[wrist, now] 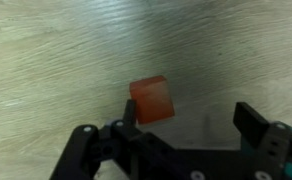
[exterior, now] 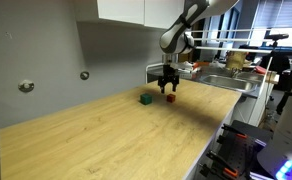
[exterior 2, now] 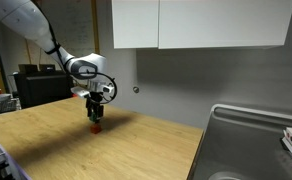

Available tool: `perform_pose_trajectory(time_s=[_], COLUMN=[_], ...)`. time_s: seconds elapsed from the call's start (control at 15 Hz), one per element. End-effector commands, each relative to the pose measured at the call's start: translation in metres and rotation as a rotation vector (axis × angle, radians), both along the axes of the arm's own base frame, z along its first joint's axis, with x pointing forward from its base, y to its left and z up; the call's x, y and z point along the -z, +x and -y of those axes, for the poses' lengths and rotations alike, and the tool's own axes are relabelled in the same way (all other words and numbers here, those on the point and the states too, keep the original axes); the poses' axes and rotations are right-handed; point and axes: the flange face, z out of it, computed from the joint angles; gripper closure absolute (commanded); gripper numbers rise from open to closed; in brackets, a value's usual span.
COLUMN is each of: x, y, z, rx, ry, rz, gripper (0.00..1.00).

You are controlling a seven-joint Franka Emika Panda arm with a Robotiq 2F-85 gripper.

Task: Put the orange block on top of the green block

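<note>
The orange block point(exterior: 170, 97) sits on the wooden table. It also shows in an exterior view point(exterior 2: 97, 127) and in the wrist view point(wrist: 152, 101). The green block point(exterior: 145, 98) sits on the table a short way beside it and shows partly in the wrist view. My gripper point(exterior: 168, 84) hangs just above the orange block, jaws open and empty. It also shows in an exterior view point(exterior 2: 96, 112). In the wrist view the gripper point(wrist: 190, 118) has the block next to one fingertip, off centre between the jaws.
The light wooden table point(exterior: 106, 140) stretches wide around the blocks. A steel sink point(exterior 2: 248, 140) lies past the table's end, with clutter on the counter point(exterior: 236, 62) behind it. A grey wall point(exterior 2: 186, 85) stands close behind the table.
</note>
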Motion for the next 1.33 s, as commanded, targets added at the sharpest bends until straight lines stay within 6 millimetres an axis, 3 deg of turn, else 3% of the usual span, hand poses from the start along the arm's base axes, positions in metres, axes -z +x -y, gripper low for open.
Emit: perform_pose_trajectory(time_s=[0.0, 0.13, 0.2, 0.27, 0.53, 0.73, 0.93, 1.27], x=[0.020, 0.031, 0.036, 0.039, 0.043, 0.031, 0.010, -0.029], y=[0.011, 0.010, 0.009, 0.009, 0.009, 0.012, 0.021, 0.051], z=[0.016, 0.024, 0.029, 0.032, 0.040, 0.039, 0.032, 0.002], rx=[-0.006, -0.002, -0.001, -0.001, 0.006, 0.001, -0.021, -0.101], ry=[0.039, 0.047, 0.048, 0.046, 0.041, 0.026, -0.002, -0.056], rz=[-0.056, -0.085, -0.095, -0.103, -0.126, -0.121, -0.107, -0.087], gripper=[0.00, 0.00, 0.25, 0.25, 0.57, 0.79, 0.82, 0.82])
